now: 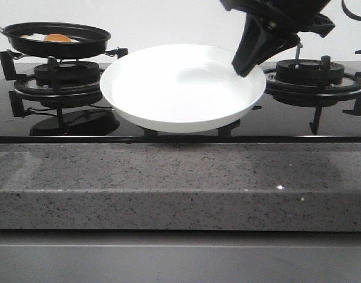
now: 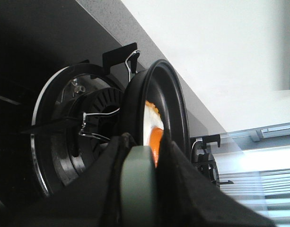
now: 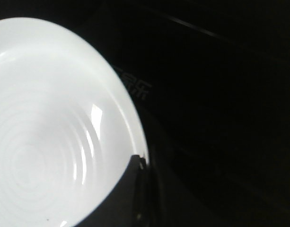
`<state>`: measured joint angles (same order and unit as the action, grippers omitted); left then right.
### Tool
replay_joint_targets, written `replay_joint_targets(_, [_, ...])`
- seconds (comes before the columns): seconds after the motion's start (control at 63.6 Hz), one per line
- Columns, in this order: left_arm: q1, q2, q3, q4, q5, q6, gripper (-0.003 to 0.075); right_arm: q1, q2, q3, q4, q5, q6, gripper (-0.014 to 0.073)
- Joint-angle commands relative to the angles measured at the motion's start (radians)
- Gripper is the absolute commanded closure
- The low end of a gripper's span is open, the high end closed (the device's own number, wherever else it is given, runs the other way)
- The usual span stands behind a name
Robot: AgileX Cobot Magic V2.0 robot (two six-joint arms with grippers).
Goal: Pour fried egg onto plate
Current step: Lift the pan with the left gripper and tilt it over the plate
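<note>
The fried egg (image 1: 50, 38), white with an orange yolk, lies in the black frying pan (image 1: 56, 36) held just above the left burner. It also shows in the left wrist view (image 2: 153, 132). My left gripper (image 2: 140, 156) is shut on the pan's grey-green handle (image 2: 137, 189); it is out of the front view. The white plate (image 1: 183, 87) is held above the hob between the burners. My right gripper (image 1: 246, 66) is shut on the plate's right rim (image 3: 135, 142). The plate is empty.
The left burner (image 1: 65, 79) with its black pan supports sits under the pan. The right burner (image 1: 313, 73) stands behind the right gripper. The hob is black glass (image 1: 286, 124), with a grey speckled countertop (image 1: 180, 183) in front.
</note>
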<state>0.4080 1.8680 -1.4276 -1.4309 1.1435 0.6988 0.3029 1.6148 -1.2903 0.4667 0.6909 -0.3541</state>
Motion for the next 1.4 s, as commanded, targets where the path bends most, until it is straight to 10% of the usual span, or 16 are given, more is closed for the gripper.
replay_joint_targets(0.0, [0.003,-0.103,-0.031,-0.076,0.053,0.020,0.0741,-0.002,-0.042,-0.024,0.016,-0.040,-0.011,0.0662])
replay_joint_targets(0.597, [-0.230,-0.556,0.177,-0.009,-0.158,0.189,0.0741,-0.002,-0.042,-0.024,0.016,-0.040,-0.011,0.0662])
replay_joint_targets(1.383, [-0.672,-0.611,0.131,0.038,-0.475,0.759,0.0741,-0.002,-0.042,-0.024,0.016,-0.040,-0.011,0.0662])
